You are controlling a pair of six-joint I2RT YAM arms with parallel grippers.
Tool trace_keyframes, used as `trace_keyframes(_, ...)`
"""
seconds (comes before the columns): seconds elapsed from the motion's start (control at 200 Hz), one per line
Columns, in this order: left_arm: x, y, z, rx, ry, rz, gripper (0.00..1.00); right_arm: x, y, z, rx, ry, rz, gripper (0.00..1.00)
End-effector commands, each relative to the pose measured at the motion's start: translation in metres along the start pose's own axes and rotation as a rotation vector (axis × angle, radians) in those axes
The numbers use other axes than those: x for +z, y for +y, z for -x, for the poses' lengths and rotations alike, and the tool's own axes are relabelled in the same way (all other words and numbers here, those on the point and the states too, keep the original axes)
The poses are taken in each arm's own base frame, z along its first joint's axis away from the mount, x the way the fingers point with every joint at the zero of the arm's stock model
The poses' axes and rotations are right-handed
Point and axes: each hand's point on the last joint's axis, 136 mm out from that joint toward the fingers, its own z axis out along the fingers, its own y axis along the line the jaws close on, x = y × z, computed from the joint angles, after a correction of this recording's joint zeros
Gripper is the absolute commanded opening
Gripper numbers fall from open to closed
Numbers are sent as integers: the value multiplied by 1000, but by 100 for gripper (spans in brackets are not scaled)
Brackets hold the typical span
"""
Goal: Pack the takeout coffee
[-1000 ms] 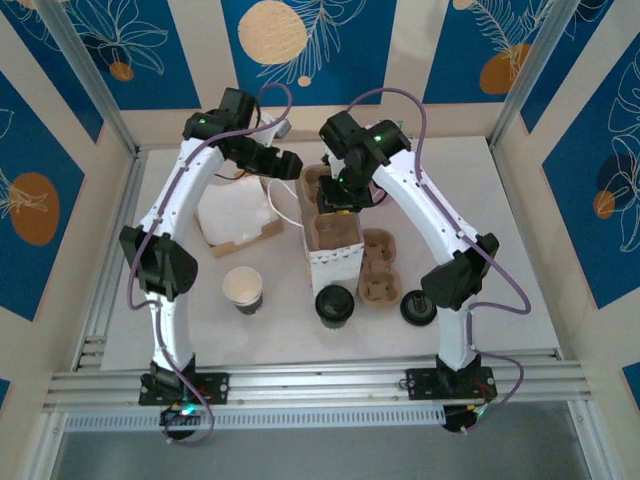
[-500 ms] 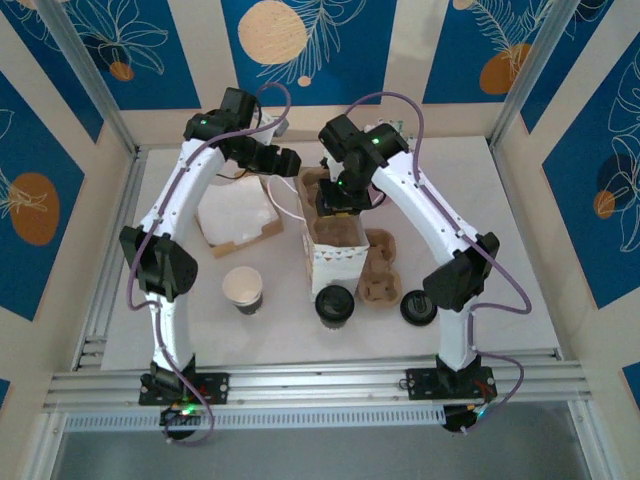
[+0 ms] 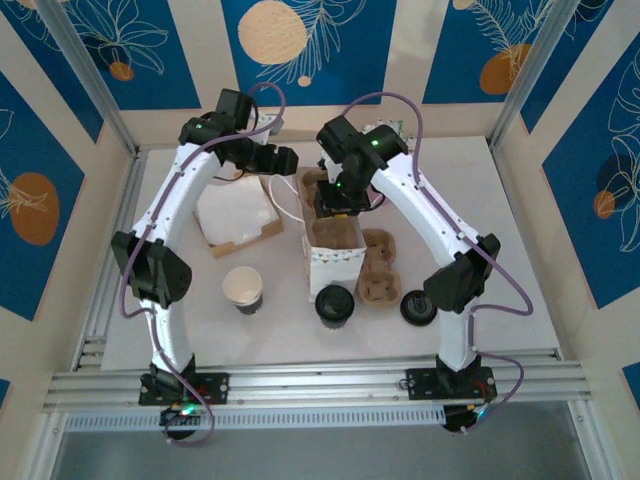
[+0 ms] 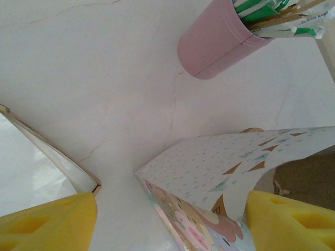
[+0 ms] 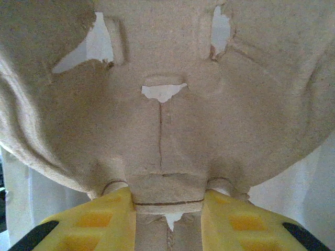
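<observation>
Right hand (image 5: 167, 219) gripped the pulp carrier (image 5: 167, 104) at the paper bag's (image 3: 335, 262) mouth, left hand (image 4: 167, 219) open; takeout coffee (image 3: 334, 304) sat unpacked.

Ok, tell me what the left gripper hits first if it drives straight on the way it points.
Most likely the upper edge of the paper bag, just inside the fingers of the left gripper. Beyond lies bare table, with the pink cup farther on; depth is unclear.
</observation>
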Motion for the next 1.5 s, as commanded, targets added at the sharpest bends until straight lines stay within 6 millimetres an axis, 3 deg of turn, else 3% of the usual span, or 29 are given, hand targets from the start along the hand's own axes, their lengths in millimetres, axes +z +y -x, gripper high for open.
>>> trace_keyframes(0.0, -10, -4, 2, 7, -26, 13, 75, 3, 0, -15, -21, 54, -25, 34)
trace_keyframes(0.275, -9, -3, 0, 7, -21, 19, 75, -9, 0, -16, -33, 24, -9, 35)
trace_keyframes(0.485, -12, -4, 2, 9, -29, 15, 75, 0, -11, -18, -4, 78, -28, 35)
trace_keyframes(0.865, -14, -7, 0, 12, -34, -1, 75, 13, -11, -14, -3, 135, -48, 35)
trace_keyframes(1.496, -42, -15, 7, 19, -111, -9, 78, 27, -23, -22, -33, 203, -244, 35)
